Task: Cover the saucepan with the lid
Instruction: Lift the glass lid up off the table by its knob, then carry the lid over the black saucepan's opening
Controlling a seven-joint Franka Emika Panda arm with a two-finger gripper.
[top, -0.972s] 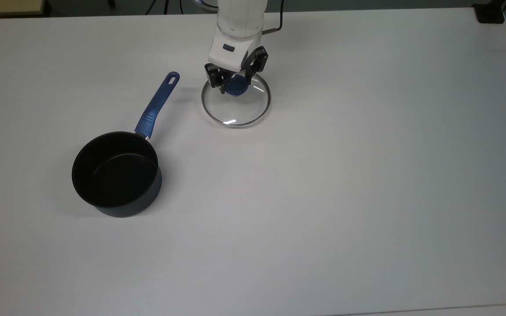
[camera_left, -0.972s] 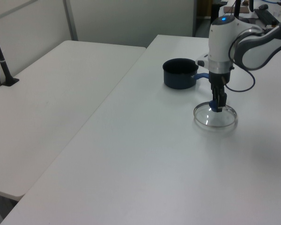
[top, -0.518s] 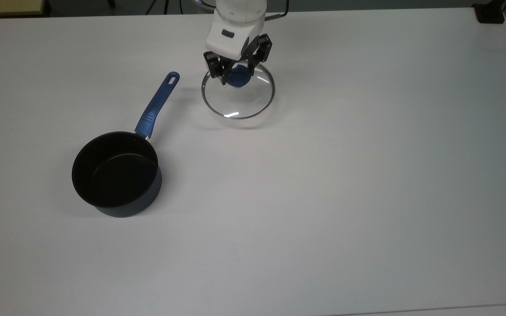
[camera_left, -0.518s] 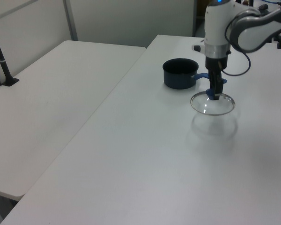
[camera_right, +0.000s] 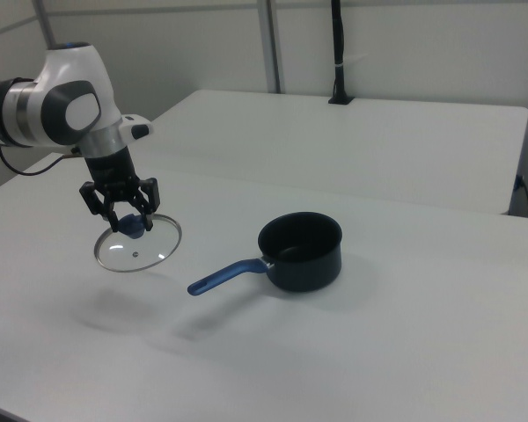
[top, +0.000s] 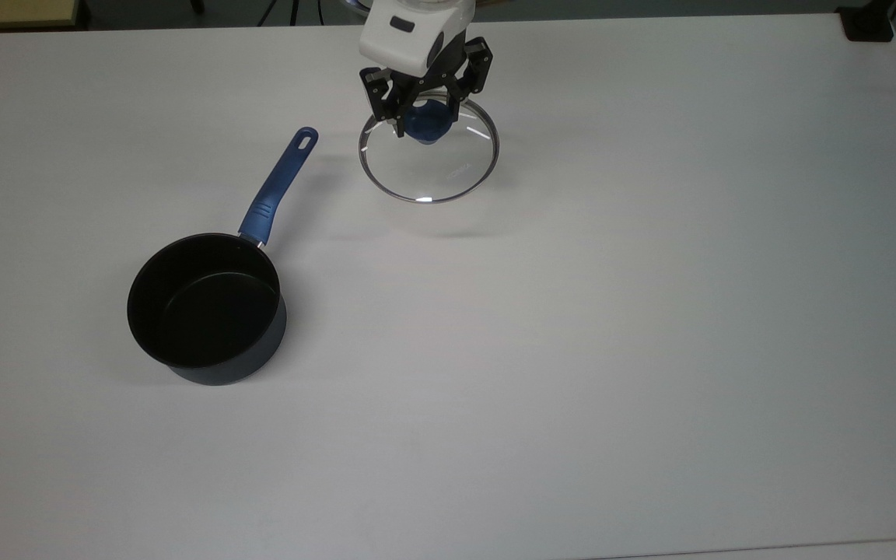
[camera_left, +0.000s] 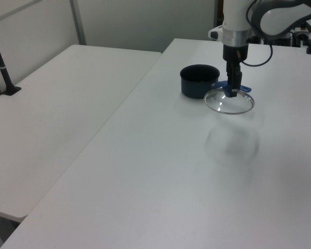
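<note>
The clear glass lid [top: 432, 163] [camera_left: 229, 101] [camera_right: 137, 248] with a thin metal rim hangs in the air above the white table, its shadow on the surface below. My gripper [top: 425, 120] [camera_left: 232, 89] [camera_right: 128, 220] is shut on the lid's blue knob [top: 426, 124]. The saucepan [top: 207, 307] [camera_left: 198, 81] [camera_right: 301, 251], black inside, stands upright and uncovered. It lies to the lower left of the lid in the top view, and its long blue handle [top: 280, 183] [camera_right: 226, 275] points toward the lid's side.
The white table [top: 611, 311] stretches wide to the top view's right and front. A second white table [camera_left: 57, 93] adjoins it on the left view's left. A black post [camera_right: 337, 53] stands at the back of the right view.
The gripper has lifted the lid off the table. The lid now hangs higher, and its shadow has separated from it. The saucepan has not moved.
</note>
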